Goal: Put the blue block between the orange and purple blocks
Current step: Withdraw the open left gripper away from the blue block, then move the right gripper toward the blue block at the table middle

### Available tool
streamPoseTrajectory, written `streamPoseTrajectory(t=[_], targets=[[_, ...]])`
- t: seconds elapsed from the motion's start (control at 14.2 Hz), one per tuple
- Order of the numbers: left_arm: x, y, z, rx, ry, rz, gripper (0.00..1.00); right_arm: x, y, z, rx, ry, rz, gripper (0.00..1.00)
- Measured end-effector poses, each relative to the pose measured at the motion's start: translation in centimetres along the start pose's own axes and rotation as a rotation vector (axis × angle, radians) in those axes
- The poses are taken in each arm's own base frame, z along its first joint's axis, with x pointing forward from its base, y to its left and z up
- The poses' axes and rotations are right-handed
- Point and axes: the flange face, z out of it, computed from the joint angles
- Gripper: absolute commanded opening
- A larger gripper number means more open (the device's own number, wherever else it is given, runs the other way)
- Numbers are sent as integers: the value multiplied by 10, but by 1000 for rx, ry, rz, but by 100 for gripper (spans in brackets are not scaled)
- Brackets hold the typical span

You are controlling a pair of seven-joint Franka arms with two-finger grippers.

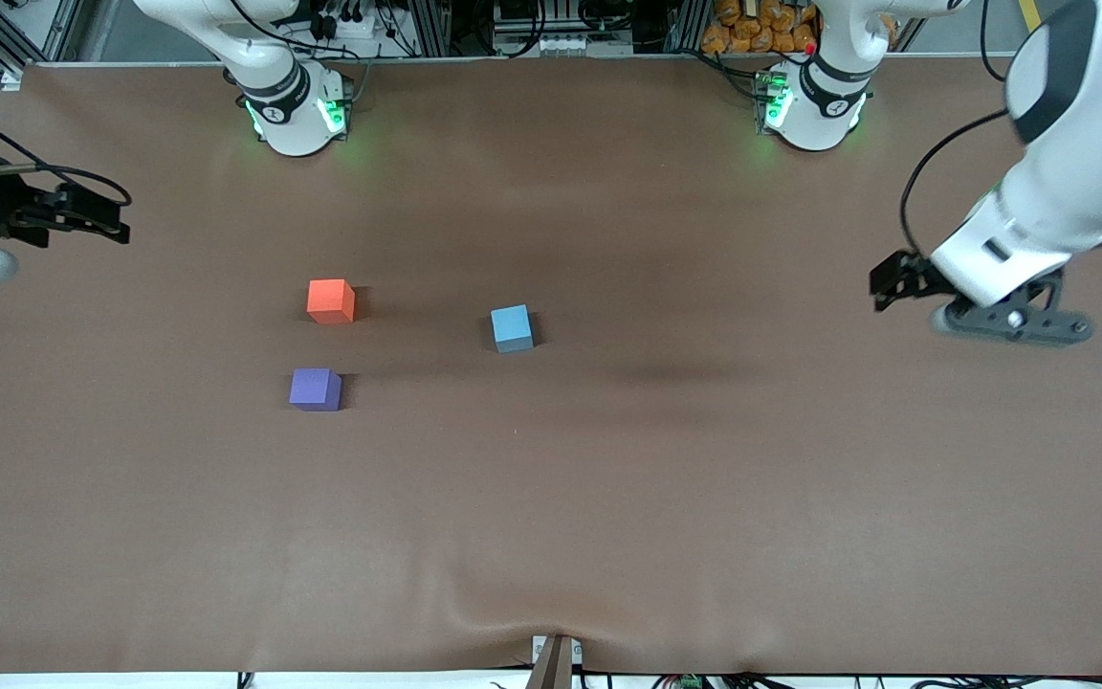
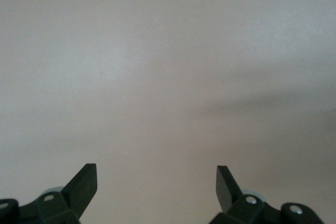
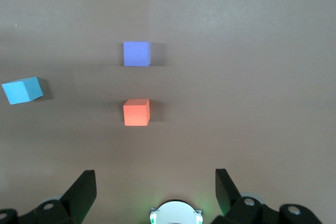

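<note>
1. The blue block [image 1: 512, 328] sat alone on the table [image 1: 608, 498], toward my left arm's end from the orange block [image 1: 330, 300] and purple block [image 1: 315, 389].
2. My left gripper [image 2: 156, 179] and right gripper [image 3: 156, 183] both hung spread and empty, each over its own end of the table.
3. I judged nothing started; next I needed to reach and grasp the blue block.

high front camera faces the bases; right wrist view shares its three blocks [image 3: 137, 112], left perhaps only table [image 2: 168, 66].
</note>
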Motion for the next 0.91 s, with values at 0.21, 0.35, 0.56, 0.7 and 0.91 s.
streamPoseTrajectory(t=[0.21,0.35,0.56,0.7,0.91], targets=[[-16,-29,-19,3,2,-22,100,2,-16,4,0,-8,-28,100],[-20,-34,-23,3,2,-30,100,6,-32,10,-4,-18,-57,100],[-31,-33,-32,3,-18,-31,100,10,-54,15,-11,-12,-94,100],[-37,-33,-39,4,-22,-32,100,10,-65,14,1,1,-113,100],[-40,-45,-39,4,-26,-48,100,10,-83,14,18,15,-140,100]])
